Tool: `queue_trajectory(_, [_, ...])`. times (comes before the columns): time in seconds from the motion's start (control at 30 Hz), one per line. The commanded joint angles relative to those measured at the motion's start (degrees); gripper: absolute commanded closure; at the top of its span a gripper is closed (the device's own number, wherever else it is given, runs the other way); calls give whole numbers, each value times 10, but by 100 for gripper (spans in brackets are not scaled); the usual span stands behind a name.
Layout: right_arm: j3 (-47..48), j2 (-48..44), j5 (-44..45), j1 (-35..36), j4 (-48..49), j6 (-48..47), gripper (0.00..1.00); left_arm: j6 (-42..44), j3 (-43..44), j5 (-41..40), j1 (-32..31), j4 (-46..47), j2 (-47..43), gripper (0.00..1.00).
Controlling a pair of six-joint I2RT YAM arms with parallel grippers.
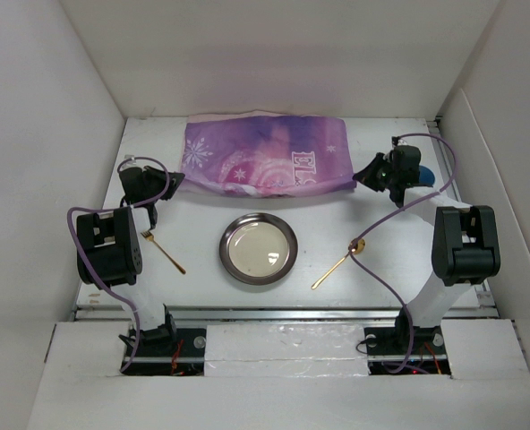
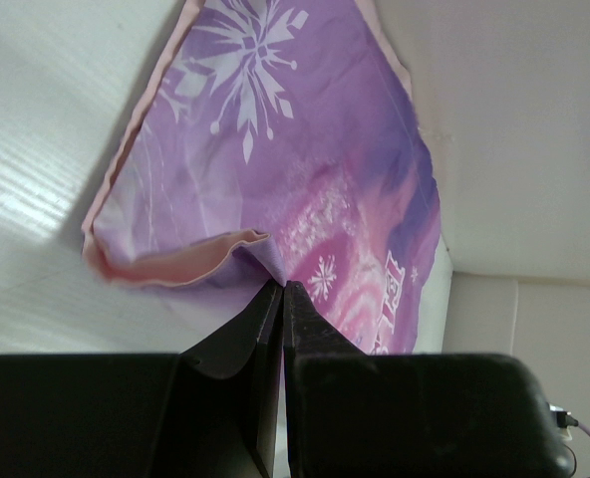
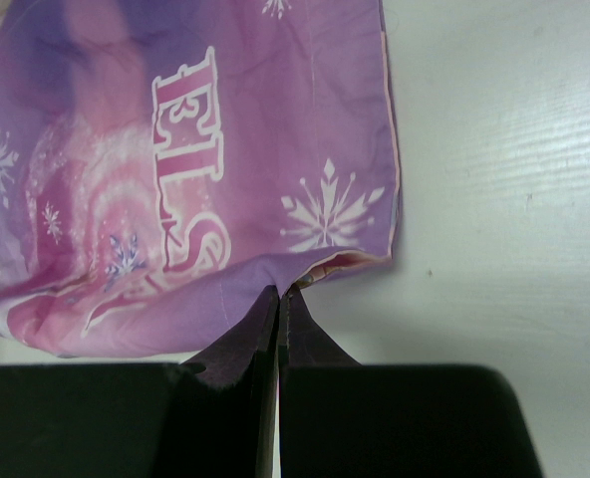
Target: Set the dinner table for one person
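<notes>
Reaching forward up the left side of the desk (image 1: 202, 215) with the left arm: elbow block raised over the near left area, forearm stretched toward the far left. Pinches the near left corner of the placemat (image 1: 265, 157) with the left tool (image 1: 174, 181), black fingers pressed flat together on the cloth. Shows, from the left wrist, a curled pink fold of that edge right at the fingertips (image 2: 265, 299). Mirrors this with the right arm: elbow block raised at the near right, forearm angled in toward the far right, purple cable (image 1: 381, 278) looping from wrist down to base. Clamps the near right corner of the same placemat with the right tool (image 1: 362, 176), fingers likewise closed tight on the hem, beside a white snowflake and the letters "ELS".

Of the desk: lies flat and white under everything, long axis running left to right across the top view, with white panels on three sides. Carries the placemat along its far edge, long axis also left to right, far side up by the back wall. Holds a round metal plate (image 1: 223, 248) near the middle, just nearer than the placemat, pale inner face lit by a glint. Bears a gold fork (image 1: 164, 253) left of the plate, tines toward the far left, and a gold spoon (image 1: 338, 264) right of it, bowl toward the far right; both slanted, both apart from the plate.
</notes>
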Motion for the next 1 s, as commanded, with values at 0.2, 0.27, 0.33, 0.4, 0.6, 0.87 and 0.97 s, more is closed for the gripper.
queue_trajectory(0.2, [-74,-69,-9,-14,89,0,100,-23,-91,48,24,199,16,100])
queue_trajectory(0.27, [-96,-73,-2,-14,87,2,100,-27,-104,47,24,206,9,100])
queue_trajectory(0.33, [-115,-71,-2,-14,87,3,100,-27,-121,49,24,210,-3,100])
queue_trajectory(0.4, [-129,-74,-3,-14,90,10,100,-31,-136,42,24,215,-14,100])
queue_trajectory(0.6, [-178,-118,29,-9,86,22,98,-48,-182,28,18,221,-53,100])
queue_trajectory(0.87, [-222,-174,87,4,56,43,98,-49,-229,-13,8,176,-145,100])
queue_trajectory(0.97, [-233,-195,101,4,43,46,82,-37,-215,-44,3,85,-182,94])
